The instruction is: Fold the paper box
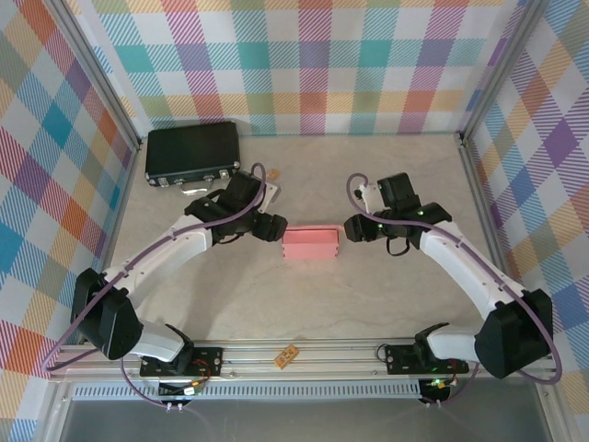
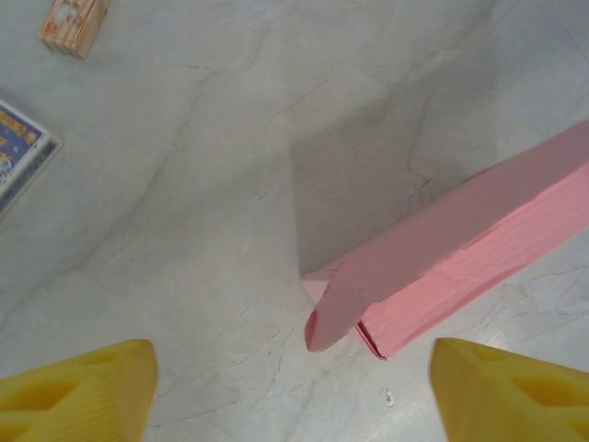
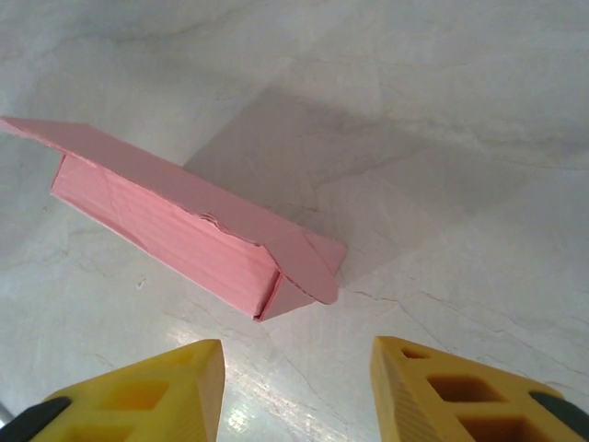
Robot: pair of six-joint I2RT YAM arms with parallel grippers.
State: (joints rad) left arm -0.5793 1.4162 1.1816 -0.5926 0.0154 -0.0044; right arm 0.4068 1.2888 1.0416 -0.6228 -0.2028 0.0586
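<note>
A robot lab test cell: a left arm (image 1: pixel 166 253) and right arm (image 1: pixel 460 262) bolted to a metal rail (image 1: pixel 331 354) at 6 o'clock, a marble-look table (image 1: pixel 304 308), and checked cloth walls (image 1: pixel 313 55) on metal posts (image 1: pixel 110 101) from 9 to 3 o'clock.

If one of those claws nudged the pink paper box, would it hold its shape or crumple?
The paper box looks like thin card, so it is probably very light and would likely slide on the smooth table rather than tip, even with its walls standing. Its end flap sticks out untucked, so a push there would probably bend it.

printed card (image 2: pixel 17 147), lettering seemingly unreadable
</note>
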